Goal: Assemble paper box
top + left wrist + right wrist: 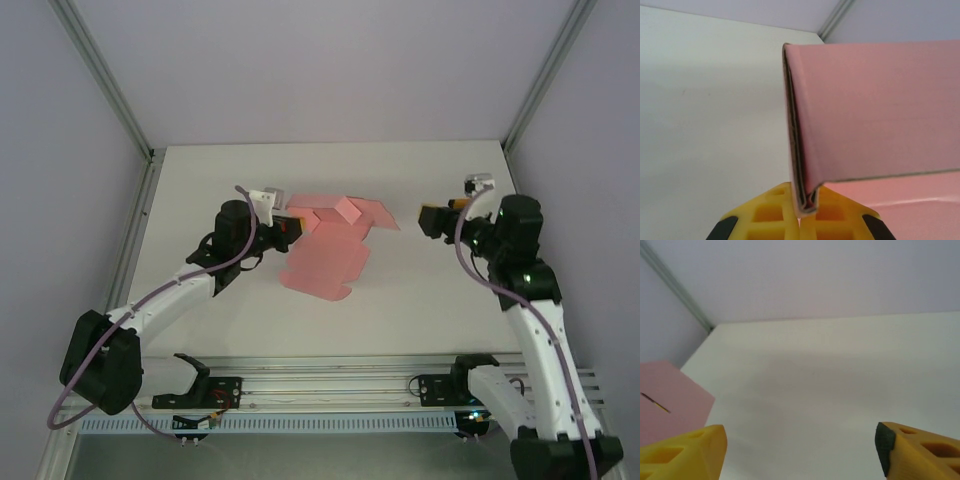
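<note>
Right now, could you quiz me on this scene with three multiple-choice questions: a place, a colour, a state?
1. Where is the paper box?
A) in the far right corner
B) left of centre on the table, at the left gripper
C) on the floor

2. What colour are the gripper fingers?
A) yellow
B) blue
C) green

3. How is the right gripper?
A) shut on the box
B) shut on nothing
C) open, holding nothing

Answers: 1 B, the top view shows the pink card there; 2 A, both wrist views show yellow; 3 C, its fingers stand apart over bare table.
</note>
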